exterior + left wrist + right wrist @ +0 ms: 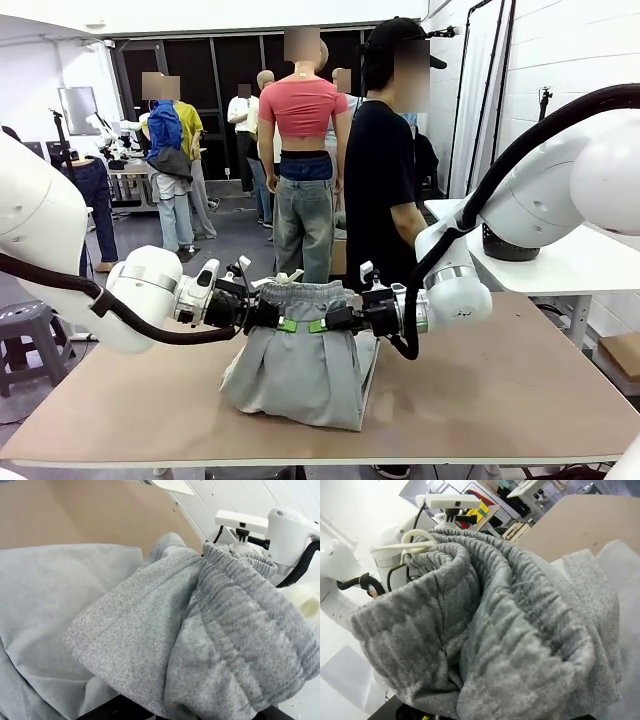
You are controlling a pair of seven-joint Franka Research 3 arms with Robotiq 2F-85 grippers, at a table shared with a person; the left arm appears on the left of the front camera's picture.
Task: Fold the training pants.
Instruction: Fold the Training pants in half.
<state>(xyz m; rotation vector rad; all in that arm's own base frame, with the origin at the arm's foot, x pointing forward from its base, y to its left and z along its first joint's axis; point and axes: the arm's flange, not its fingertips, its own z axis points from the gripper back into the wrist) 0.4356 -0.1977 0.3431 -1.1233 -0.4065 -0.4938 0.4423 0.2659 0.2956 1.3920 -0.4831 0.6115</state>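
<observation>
The training pants (298,365) are held up by the gathered waistband (302,293), with the lower cloth bunched on the surface (520,400). The left gripper (283,322) and right gripper (322,324) are clamped on the waistband, jaws narrow, close together. A fold is judged to be in hand; next, the raised edge should be carried over and laid flat. No writing can be read.
</observation>
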